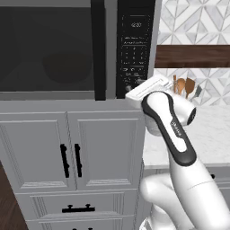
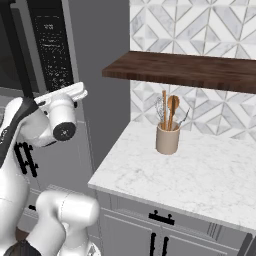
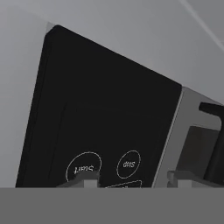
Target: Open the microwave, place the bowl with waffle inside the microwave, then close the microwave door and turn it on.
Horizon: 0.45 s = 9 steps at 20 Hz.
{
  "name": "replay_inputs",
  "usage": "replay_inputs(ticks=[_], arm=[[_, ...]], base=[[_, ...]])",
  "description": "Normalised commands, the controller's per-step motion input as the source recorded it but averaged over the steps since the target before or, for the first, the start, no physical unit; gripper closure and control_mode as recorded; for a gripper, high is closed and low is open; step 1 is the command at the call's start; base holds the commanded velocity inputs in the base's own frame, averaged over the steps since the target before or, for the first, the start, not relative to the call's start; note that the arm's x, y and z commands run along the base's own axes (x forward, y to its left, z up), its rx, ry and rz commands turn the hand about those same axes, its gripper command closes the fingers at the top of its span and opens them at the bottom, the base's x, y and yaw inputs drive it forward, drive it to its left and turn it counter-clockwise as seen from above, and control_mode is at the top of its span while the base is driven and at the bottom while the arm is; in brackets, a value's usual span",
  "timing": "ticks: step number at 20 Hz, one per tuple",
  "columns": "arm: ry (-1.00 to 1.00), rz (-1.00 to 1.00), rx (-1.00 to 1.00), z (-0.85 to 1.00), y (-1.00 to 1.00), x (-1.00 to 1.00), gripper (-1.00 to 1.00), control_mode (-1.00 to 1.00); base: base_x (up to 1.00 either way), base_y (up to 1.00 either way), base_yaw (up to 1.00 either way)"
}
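Observation:
The microwave (image 1: 76, 45) is built in above grey cabinets, and the microwave door (image 1: 45, 49) stands shut, its black bar handle (image 1: 99, 49) upright. A dim round shape (image 1: 67, 67) shows behind the dark glass; I cannot tell whether it is the bowl. The waffle is hidden. My gripper (image 3: 134, 180) is up against the lower end of the black keypad panel (image 1: 134, 45). Its fingertips (image 3: 85, 180) stand apart with nothing between them, just below the Start button (image 3: 84, 167) and the Stop button (image 3: 129, 164). The white hand (image 2: 70, 95) points at the panel.
A beige utensil crock (image 2: 167, 137) with wooden spoons stands on the marble counter (image 2: 200, 175) to the right. A dark wooden shelf (image 2: 190, 70) hangs above it. Grey cabinet doors (image 1: 67, 152) with black handles lie under the microwave.

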Motion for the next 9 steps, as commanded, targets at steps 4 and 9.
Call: replay_inputs(ticks=[4,9], arm=[[0.0,0.0,0.06,-0.08,0.24,0.51,-1.0,-1.0],[0.0,0.0,0.03,-0.08,0.26,0.27,-1.0,-1.0]], base=[[0.0,0.0,0.0],[0.0,0.0,0.0]])
